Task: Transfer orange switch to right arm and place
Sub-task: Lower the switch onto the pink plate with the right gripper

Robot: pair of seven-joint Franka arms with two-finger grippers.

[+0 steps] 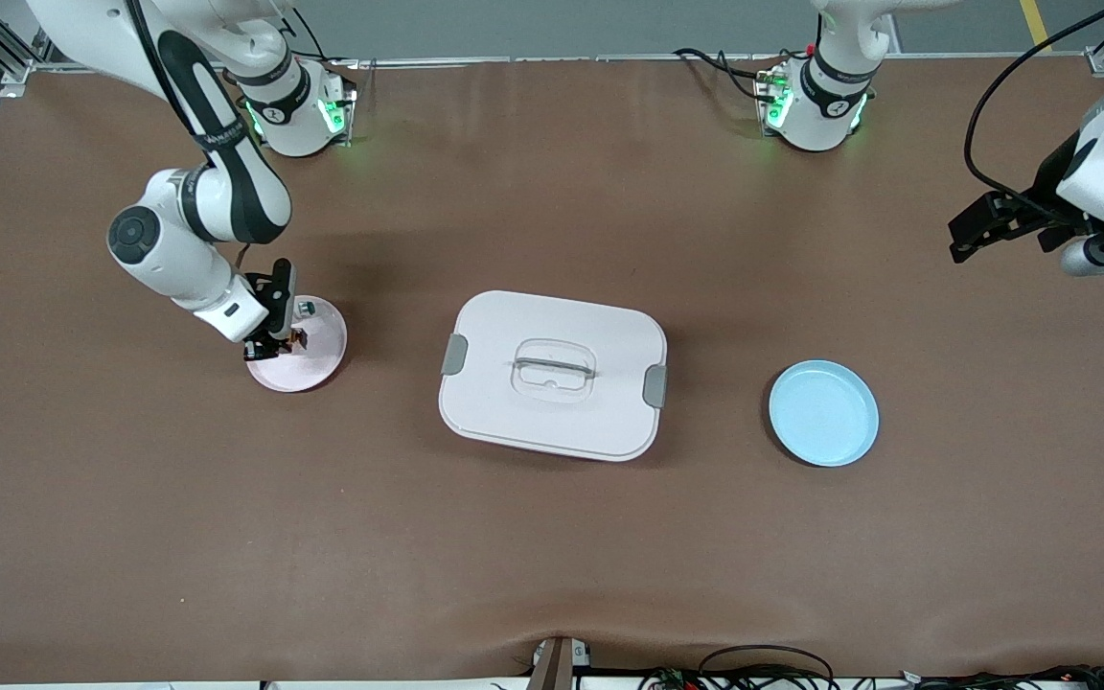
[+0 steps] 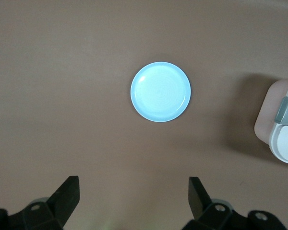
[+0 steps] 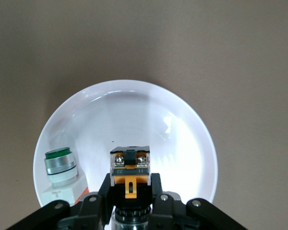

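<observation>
The orange switch (image 3: 130,170), a black block with an orange middle and two screws on top, sits between the fingers of my right gripper (image 3: 130,191). The gripper is shut on it, low over the pink plate (image 1: 322,362), which looks white in the right wrist view (image 3: 182,139). In the front view the right gripper (image 1: 269,345) is at the plate's edge toward the right arm's end. My left gripper (image 2: 134,191) is open and empty, and it hangs up in the air (image 1: 969,235) at the left arm's end of the table.
A white piece with a green top (image 3: 60,167) lies on its side in the pink plate beside the switch, with an orange-red bit (image 3: 89,196) next to it. A white lidded box (image 1: 552,374) lies mid-table. A blue plate (image 1: 822,413) lies toward the left arm's end and shows in the left wrist view (image 2: 160,91).
</observation>
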